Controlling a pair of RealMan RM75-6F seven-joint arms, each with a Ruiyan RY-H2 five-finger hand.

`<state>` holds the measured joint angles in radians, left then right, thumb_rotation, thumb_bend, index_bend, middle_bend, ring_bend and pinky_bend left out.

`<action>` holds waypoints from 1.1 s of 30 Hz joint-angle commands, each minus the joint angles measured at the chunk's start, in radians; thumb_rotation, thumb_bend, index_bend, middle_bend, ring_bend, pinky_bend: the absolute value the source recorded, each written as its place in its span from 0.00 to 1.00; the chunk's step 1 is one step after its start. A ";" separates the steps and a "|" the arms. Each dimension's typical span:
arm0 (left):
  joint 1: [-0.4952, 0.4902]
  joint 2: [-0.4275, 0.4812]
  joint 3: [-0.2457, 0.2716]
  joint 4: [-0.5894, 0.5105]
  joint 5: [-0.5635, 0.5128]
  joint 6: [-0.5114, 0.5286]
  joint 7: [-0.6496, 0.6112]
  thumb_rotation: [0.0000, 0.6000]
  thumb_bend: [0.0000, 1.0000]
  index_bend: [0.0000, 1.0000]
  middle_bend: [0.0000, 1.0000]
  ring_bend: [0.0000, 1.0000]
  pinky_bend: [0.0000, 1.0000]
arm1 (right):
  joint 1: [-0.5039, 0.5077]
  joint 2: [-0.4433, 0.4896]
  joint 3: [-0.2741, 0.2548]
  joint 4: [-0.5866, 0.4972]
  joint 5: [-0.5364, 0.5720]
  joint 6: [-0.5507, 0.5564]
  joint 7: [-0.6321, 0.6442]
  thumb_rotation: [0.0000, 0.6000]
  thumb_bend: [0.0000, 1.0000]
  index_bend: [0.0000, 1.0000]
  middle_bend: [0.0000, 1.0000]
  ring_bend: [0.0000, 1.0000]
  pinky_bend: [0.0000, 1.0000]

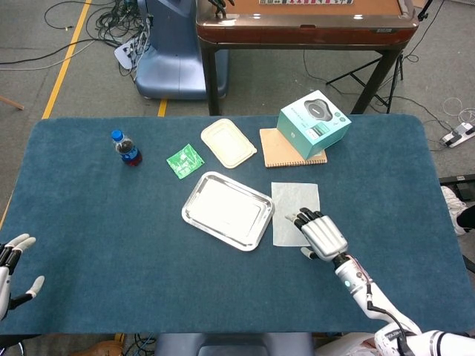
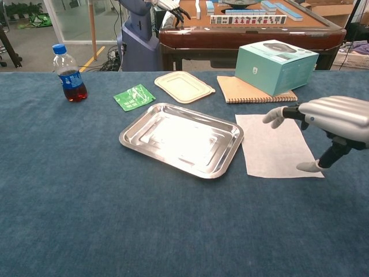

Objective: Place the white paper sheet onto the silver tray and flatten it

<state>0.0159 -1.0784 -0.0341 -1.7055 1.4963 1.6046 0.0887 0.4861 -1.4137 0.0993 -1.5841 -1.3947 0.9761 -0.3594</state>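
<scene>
The white paper sheet (image 1: 291, 208) (image 2: 270, 148) lies flat on the blue cloth, just right of the silver tray (image 1: 194, 199) (image 2: 137, 130). The tray holds nothing. My right hand (image 1: 320, 233) (image 2: 334, 119) hovers over the sheet's near right corner, palm down, fingers spread and stretched toward the tray, holding nothing. Whether its fingertips touch the paper I cannot tell. My left hand (image 1: 10, 265) is at the table's near left edge, far from the tray, fingers apart and holding nothing; the chest view does not show it.
Behind the tray are a cream lid (image 1: 228, 142) (image 2: 184, 86), a green packet (image 1: 185, 161) (image 2: 134, 96), and a teal box (image 1: 313, 123) (image 2: 275, 65) on a brown notebook (image 1: 277, 152). A cola bottle (image 1: 127, 148) (image 2: 69, 74) stands at the far left. A wooden table (image 1: 304, 26) stands beyond.
</scene>
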 commanded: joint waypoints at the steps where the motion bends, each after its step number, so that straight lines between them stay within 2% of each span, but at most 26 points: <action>1: 0.003 0.000 0.000 0.000 -0.002 0.002 0.001 1.00 0.22 0.22 0.18 0.17 0.11 | 0.006 -0.006 -0.016 0.023 0.001 -0.009 0.001 1.00 0.22 0.19 0.22 0.13 0.32; 6: 0.006 0.000 0.001 0.000 -0.005 0.001 0.002 1.00 0.22 0.22 0.18 0.17 0.11 | 0.004 -0.010 -0.034 0.054 -0.008 -0.005 0.011 1.00 0.22 0.19 0.22 0.13 0.32; 9: 0.006 -0.003 0.003 0.000 -0.009 -0.005 0.006 1.00 0.22 0.22 0.18 0.17 0.11 | 0.004 -0.025 -0.063 0.137 -0.059 0.019 -0.010 1.00 0.22 0.19 0.21 0.12 0.31; 19: 0.005 -0.009 0.000 0.007 -0.019 -0.016 0.006 1.00 0.22 0.22 0.18 0.17 0.11 | 0.019 -0.083 -0.088 0.271 -0.101 0.017 0.104 1.00 0.22 0.19 0.21 0.12 0.31; 33: 0.005 -0.012 -0.003 0.014 -0.027 -0.024 0.001 1.00 0.22 0.22 0.18 0.17 0.11 | 0.033 -0.101 -0.082 0.312 -0.085 0.012 0.120 1.00 0.22 0.19 0.21 0.12 0.31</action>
<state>0.0210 -1.0904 -0.0375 -1.6911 1.4695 1.5807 0.0899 0.5185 -1.5144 0.0169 -1.2723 -1.4796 0.9880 -0.2392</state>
